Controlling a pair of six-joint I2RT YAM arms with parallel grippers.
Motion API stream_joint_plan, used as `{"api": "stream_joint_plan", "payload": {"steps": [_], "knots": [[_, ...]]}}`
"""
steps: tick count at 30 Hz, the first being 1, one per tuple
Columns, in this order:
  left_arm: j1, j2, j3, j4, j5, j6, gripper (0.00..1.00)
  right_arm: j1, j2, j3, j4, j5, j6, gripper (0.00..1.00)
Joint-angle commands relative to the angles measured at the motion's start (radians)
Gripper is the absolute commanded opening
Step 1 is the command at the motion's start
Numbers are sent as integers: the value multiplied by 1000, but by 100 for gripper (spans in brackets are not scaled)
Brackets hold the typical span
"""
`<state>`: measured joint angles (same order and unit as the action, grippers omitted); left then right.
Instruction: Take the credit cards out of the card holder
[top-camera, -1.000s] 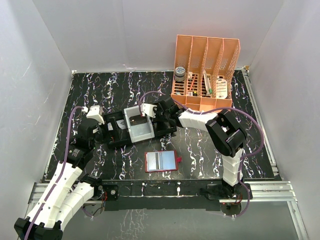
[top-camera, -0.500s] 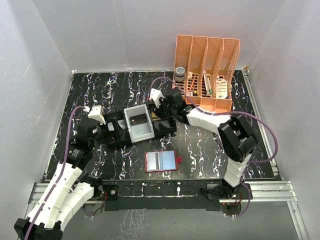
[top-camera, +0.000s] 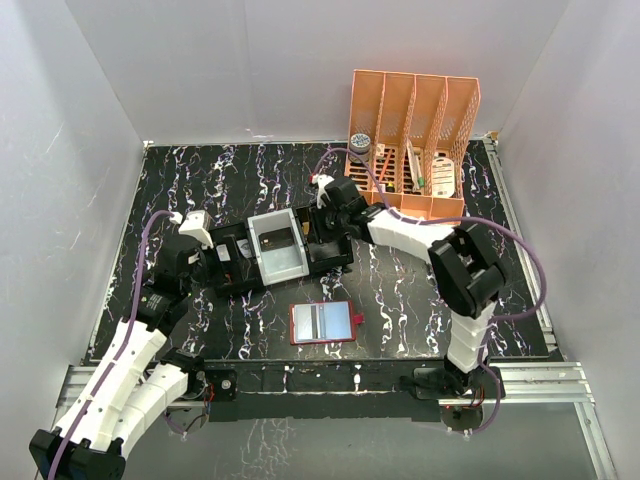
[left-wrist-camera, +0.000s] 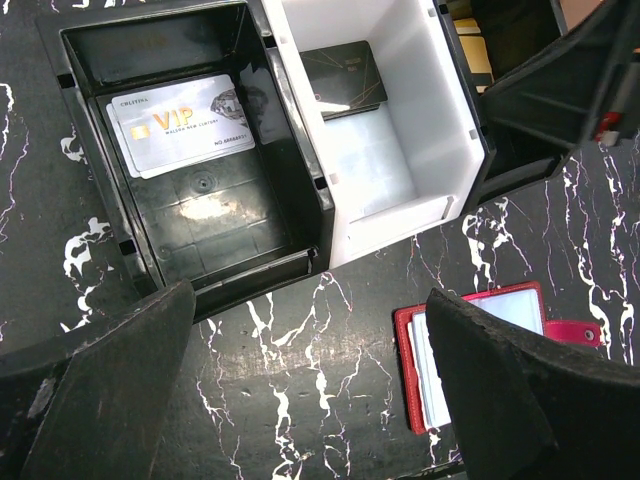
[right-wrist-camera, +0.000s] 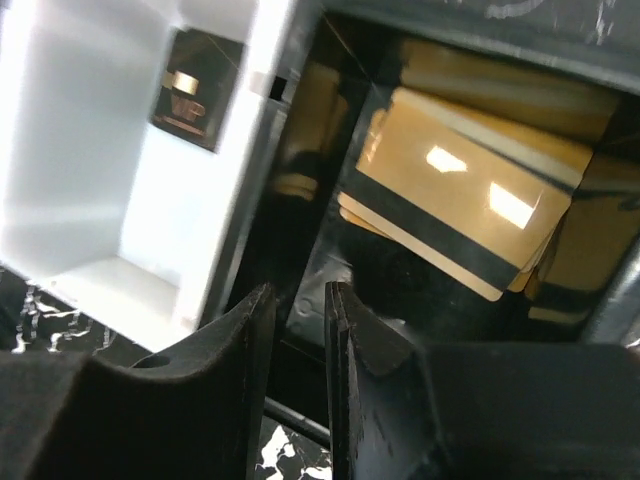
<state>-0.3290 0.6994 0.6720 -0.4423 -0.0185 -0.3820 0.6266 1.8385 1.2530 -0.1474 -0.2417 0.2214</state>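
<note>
The red card holder (top-camera: 299, 325) lies open on the table in front of the black tray (top-camera: 335, 262); pale credit cards (top-camera: 322, 320) show in its pockets. In the left wrist view the card holder (left-wrist-camera: 405, 345) sits at the lower right, half hidden by a finger. My left gripper (left-wrist-camera: 310, 305) hangs wide open over the table by the tray's near edge, holding nothing. Silver VIP cards (left-wrist-camera: 180, 125) lie in a black compartment and a dark card (left-wrist-camera: 345, 78) lies in the white insert. My right gripper (right-wrist-camera: 300, 330) hovers over the tray's right compartment, where gold cards (right-wrist-camera: 470, 210) lie. Its jaws are a narrow gap apart and empty.
An orange slotted organiser (top-camera: 410, 150) with small items stands at the back right, close behind my right arm. The white insert (top-camera: 278, 262) fills the tray's middle. Grey walls close in the table on three sides. A metal rail (top-camera: 330, 375) runs along the near edge.
My right gripper has turned and risen a little, still over the tray's right compartment. The left arm has barely shifted.
</note>
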Motion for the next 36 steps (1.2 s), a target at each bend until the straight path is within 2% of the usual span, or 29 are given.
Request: {"api": "stream_joint_plan", "payload": {"steps": [1, 20, 25, 28, 32, 36], "knots": [[6, -8, 10, -4, -8, -4, 99, 3, 89, 107, -218, 54, 69, 25], [5, 10, 9, 4, 8, 1, 99, 30, 228, 201, -189, 327, 119, 39], [5, 12, 8, 6, 13, 2, 99, 39, 241, 206, -136, 347, 91, 42], [5, 30, 4, 12, 22, 6, 99, 42, 278, 280, -197, 336, 55, 42], [5, 62, 11, 10, 50, 9, 99, 45, 290, 275, -175, 323, 20, 43], [5, 62, 11, 7, 39, 7, 99, 45, 299, 322, -242, 326, -14, 44]]}}
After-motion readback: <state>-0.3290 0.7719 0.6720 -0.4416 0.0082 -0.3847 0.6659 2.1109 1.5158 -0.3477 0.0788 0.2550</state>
